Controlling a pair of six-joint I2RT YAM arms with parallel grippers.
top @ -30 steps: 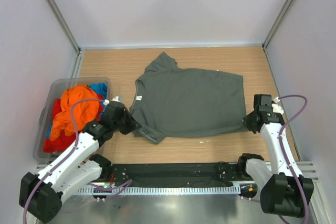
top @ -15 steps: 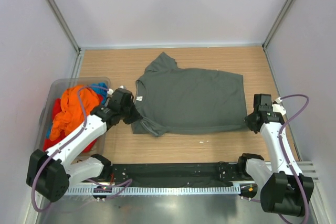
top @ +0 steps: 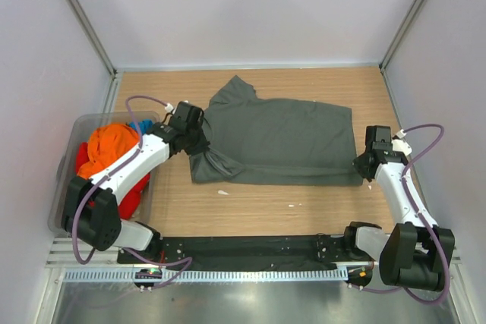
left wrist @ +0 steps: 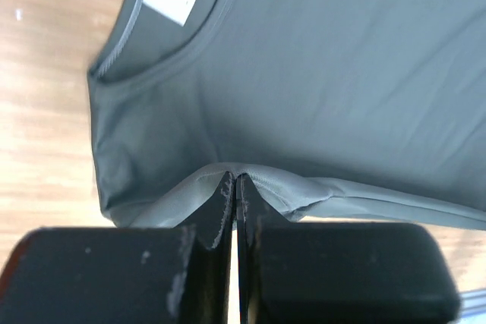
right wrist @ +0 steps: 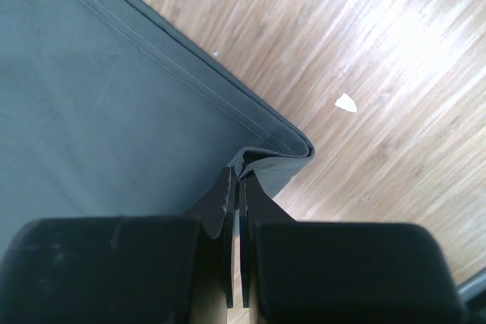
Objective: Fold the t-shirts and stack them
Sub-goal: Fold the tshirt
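Now the plain dark grey-green cloth t-shirt (top: 281, 142) lies mid-frame, long axis left-right; left gripper (top: 200, 148) is clamped on its lower-left edge, right gripper (top: 363, 168) on its lower-right hem corner, cloth spreading upward from both.

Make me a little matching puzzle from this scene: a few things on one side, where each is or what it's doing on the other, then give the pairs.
Things
1. dark grey-green cloth t-shirt
2. bright orange cloth t-shirt
3. left tool
4. right tool

Place or state
A. shut on the grey-green shirt's hem corner
B. heaped in the translucent grey plastic bin
C. shut on a fold of the grey-green shirt beside its collar
D. lying on the wooden table

Pairs: 1-D, 2-B, 3-C, 4-A
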